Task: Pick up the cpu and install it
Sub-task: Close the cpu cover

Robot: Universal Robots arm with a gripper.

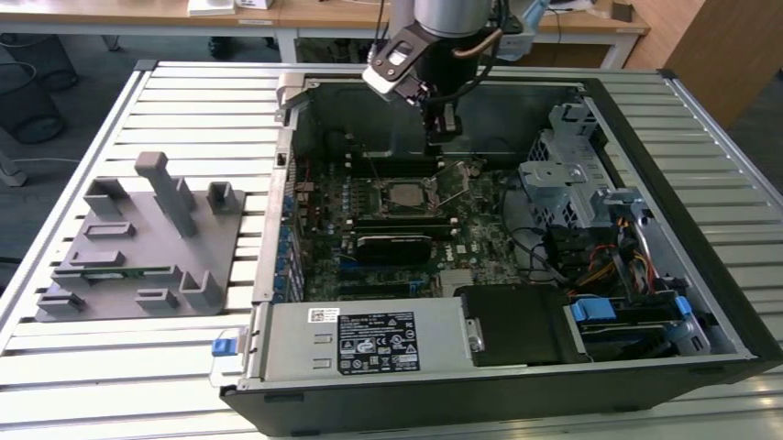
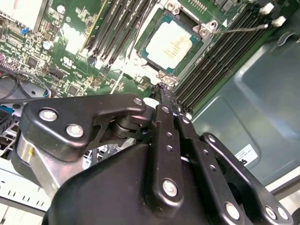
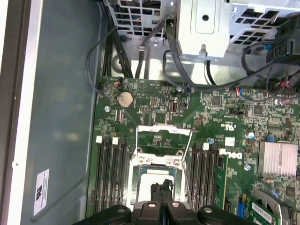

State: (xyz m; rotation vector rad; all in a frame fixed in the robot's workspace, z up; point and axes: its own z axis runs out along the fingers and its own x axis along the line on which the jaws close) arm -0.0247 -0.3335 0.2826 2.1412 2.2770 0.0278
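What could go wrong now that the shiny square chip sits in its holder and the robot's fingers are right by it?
1. The gripper, fingers shut, hangs near the cpu, which lies in the socket. A downward slip could probably scratch the chip or nudge it crooked.
2. The thin metal lever sticks out sideways, seemingly unlatched. The fingers might snag it, and the cpu may not be clamped yet.

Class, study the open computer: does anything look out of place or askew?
The cpu lies square and flat, but the thin metal lever beside it sticks out across the memory slots and seems unlatched. Nothing else stands out.
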